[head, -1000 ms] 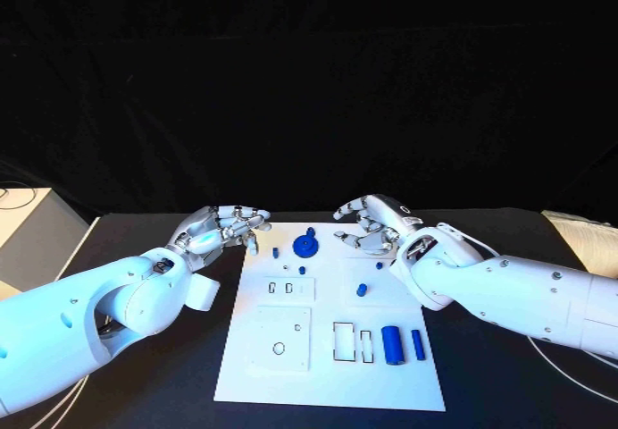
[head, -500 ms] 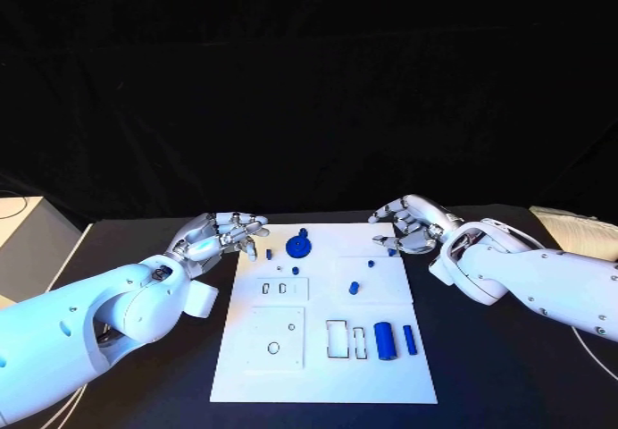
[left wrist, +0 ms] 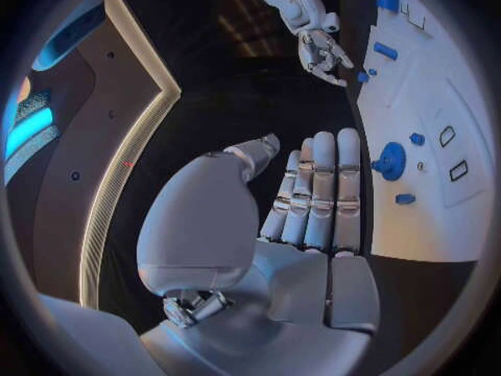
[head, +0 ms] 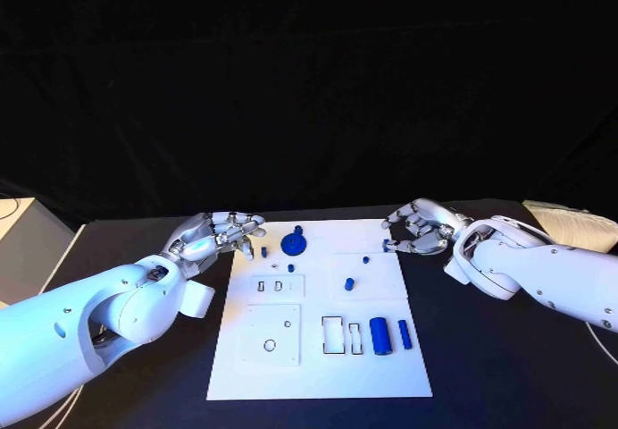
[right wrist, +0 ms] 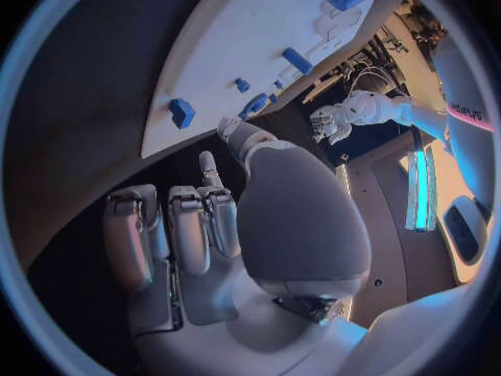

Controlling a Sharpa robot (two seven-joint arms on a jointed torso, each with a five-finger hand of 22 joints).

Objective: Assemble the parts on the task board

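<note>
Fingers (left wrist: 318,184) straight and pressed side by side on the left hand (head: 216,234), thumb set apart, nothing in the grasp. Hovers just off the task board (head: 373,375) at its eleven o'clock corner, palm turned toward the parts, probably waiting there so a short reach gets it to the nearest pieces.

Over to the right hand (head: 419,229): fingers (right wrist: 172,226) loosely curled, thumb clear of them, holding nothing as far as can be told. Sits at the board's one o'clock corner, just outside the white edge, likely there to grasp the small blue piece at that corner.

Now the board itself, flat in the middle of the black table (head: 515,375). Blue gear (head: 294,241) up near twelve o'clock, close to the left hand. Small peg (head: 264,252) just beside it toward nine. Oval piece (head: 349,284) near the centre. Thick cylinder (head: 380,335) and thin cylinder (head: 405,334) lying side by side at four o'clock, next to two open rectangular slots (head: 341,334), which look like their seats. No telling from here whether the gear is already on its post.

Looks like an early stage: most parts loose, both hands free. Next call probably a reach and a careful pinch on something small, with slipping the obvious risk.
</note>
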